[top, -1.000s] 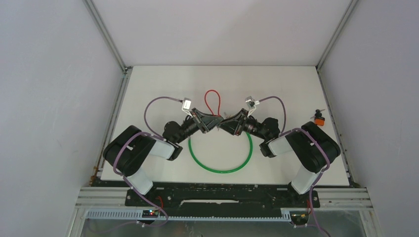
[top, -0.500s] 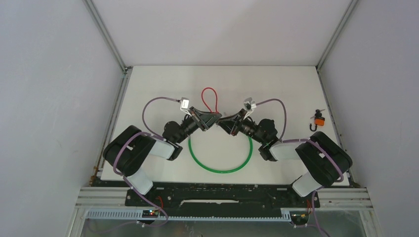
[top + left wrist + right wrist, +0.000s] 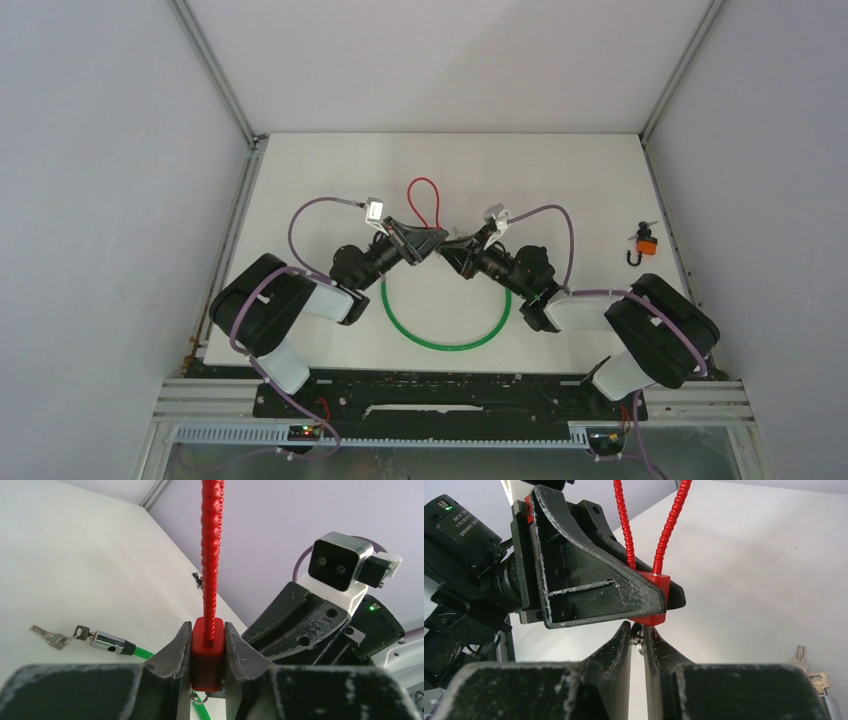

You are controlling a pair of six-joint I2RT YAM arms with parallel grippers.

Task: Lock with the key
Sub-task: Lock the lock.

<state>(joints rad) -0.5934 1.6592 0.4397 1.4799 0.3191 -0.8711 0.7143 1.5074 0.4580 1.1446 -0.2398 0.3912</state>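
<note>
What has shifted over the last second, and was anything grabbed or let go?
The right arm swung its elbow out to the right and toward the near edge. The right claw edged left, closer under the red plastic cable lock. No grab or release shows: it stays pinched on the small metal key, and the left claw still clamps the lock. The green cable ring has not moved.

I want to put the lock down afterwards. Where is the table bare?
Bare: the far strip of table behind the red lock. Crowded: the middle, where left gripper meets right gripper with the key, by the green cable.
</note>
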